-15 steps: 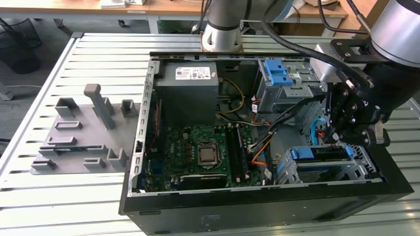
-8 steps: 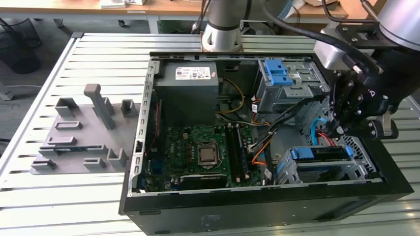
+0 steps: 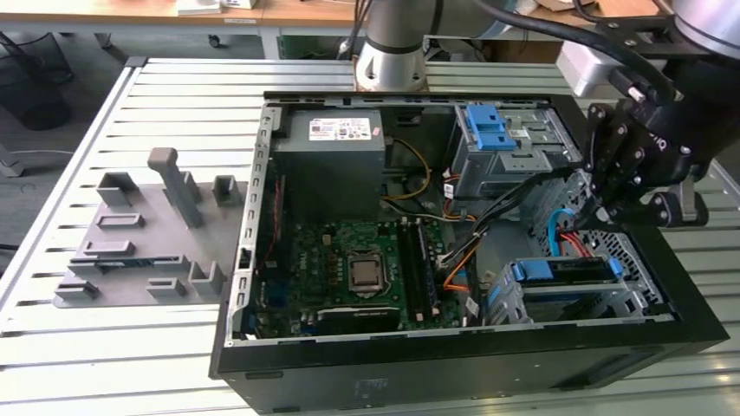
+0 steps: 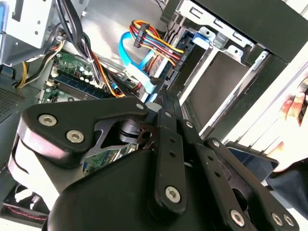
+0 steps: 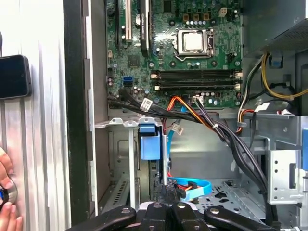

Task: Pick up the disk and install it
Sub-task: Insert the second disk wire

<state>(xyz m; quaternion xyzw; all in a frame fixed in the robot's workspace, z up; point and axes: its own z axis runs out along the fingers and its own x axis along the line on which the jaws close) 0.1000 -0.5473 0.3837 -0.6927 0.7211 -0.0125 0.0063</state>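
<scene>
Showing: install step in hand, judged from gripper (image 3: 609, 212) about level with rim of open PC case (image 3: 463, 347).
Gripper: fingers drawn together to a narrow tip; whether they pinch anything, can't tell.
Disk: disk (image 3: 563, 270) w/ blue carrier sits in lower drive cage (image 3: 574, 299), just below & beside gripper tip; looks nearly seated.
Cables: blue SATA lead (image 4: 139, 55) & colored power plug (image 4: 144, 38) lie just ahead of gripper.
Next move calls for: prob. a straight, gentle push along cage rails, clear of cables.
Bystander: hand (image 5: 6, 192) on tabletop (image 3: 127, 347) outside case.
</scene>
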